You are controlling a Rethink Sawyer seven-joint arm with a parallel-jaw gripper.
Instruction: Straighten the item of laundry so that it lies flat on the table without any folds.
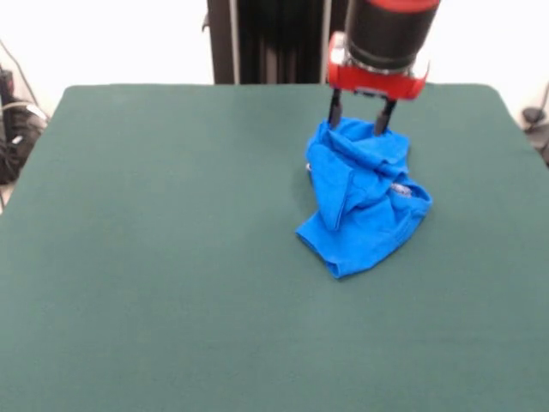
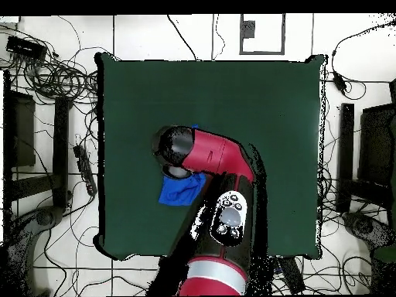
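Observation:
The item of laundry [image 1: 364, 210] is a bright blue garment lying bunched and folded on the right part of the green table [image 1: 171, 240], with a bit of white print showing on its right side. My gripper [image 1: 360, 127] hangs straight down over the garment's far edge. Its two fingers are apart, and their tips are still well above the fabric. In the overhead view the arm covers most of the garment, and only a blue corner [image 2: 180, 190] shows on the table [image 2: 255, 100]. The gripper itself is hidden under the arm there.
The robot's black pedestal [image 1: 274, 39] stands at the table's far edge. Cables [image 1: 13, 129] lie on the floor beside the table, and more cables and dark equipment [image 2: 46, 73] ring it in the overhead view.

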